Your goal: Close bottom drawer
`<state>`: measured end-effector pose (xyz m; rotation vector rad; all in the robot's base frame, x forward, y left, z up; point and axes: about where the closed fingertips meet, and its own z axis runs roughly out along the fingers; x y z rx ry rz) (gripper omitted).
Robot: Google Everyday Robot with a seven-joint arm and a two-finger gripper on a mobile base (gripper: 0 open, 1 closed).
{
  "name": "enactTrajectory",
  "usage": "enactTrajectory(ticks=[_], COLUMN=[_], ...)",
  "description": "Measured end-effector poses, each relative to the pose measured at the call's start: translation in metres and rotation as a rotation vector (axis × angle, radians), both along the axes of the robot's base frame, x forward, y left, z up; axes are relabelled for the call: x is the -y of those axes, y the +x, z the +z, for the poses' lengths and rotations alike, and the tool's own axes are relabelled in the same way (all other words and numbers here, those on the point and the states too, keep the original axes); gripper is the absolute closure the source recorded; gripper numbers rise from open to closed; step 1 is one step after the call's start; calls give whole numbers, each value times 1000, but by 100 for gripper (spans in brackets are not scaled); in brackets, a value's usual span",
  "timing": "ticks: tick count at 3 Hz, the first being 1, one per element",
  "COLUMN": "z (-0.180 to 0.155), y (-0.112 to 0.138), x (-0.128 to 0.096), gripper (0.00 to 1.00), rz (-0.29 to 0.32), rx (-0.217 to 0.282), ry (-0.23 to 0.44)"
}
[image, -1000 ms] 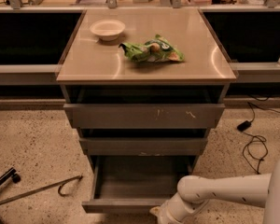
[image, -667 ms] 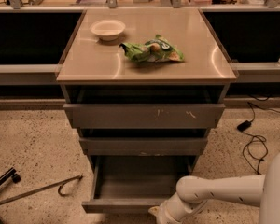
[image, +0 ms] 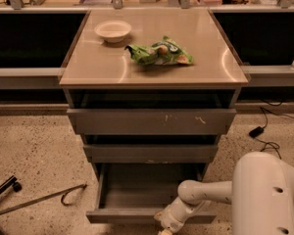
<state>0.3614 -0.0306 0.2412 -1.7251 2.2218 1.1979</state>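
Bottom drawer (image: 137, 190) at 6 o'clock of the cabinet (image: 98, 65), lowest of three. Pulled far out toward the camera, deep tray bare and open to view, plain flat front nearest the lower edge. Not yet shut.

Gripper (image: 163, 230) at 5 o'clock of that drawer, right at the lower edge of the view, touching or just in front of the drawer's front lip (cannot tell which). Mostly cut off by the frame; open or closed, cannot tell. White arm (image: 206, 192) stretched in from 3 o'clock, out of the bulky white body (image: 267, 195) at lower right, crossing the drawer's right front corner.

At 12 o'clock of the bottom drawer: middle drawer (image: 150, 153), shallower, out only a little. Higher again, top drawer (image: 137, 121), widest, also out a little, white scratch marks right of centre on its front.

On the cabinet's flat top: pale bowl (image: 112, 31) at 11 o'clock, upright; green bag (image: 159, 54) near the centre, lying flat, at 4 o'clock of the bowl and apart from it.

On the speckled floor (image: 34, 151): thin hooked rod (image: 44, 198) at 9 o'clock of the bottom drawer; black cable (image: 257, 131) with its plug at 2 o'clock.
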Motion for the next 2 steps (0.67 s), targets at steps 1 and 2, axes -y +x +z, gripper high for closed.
enactTrajectory(ticks=[1, 2], z=[-1, -12], y=[0, 14], x=[-1, -13], gripper=[0, 0], rz=[0, 10], rx=[0, 2], ry=[1, 17])
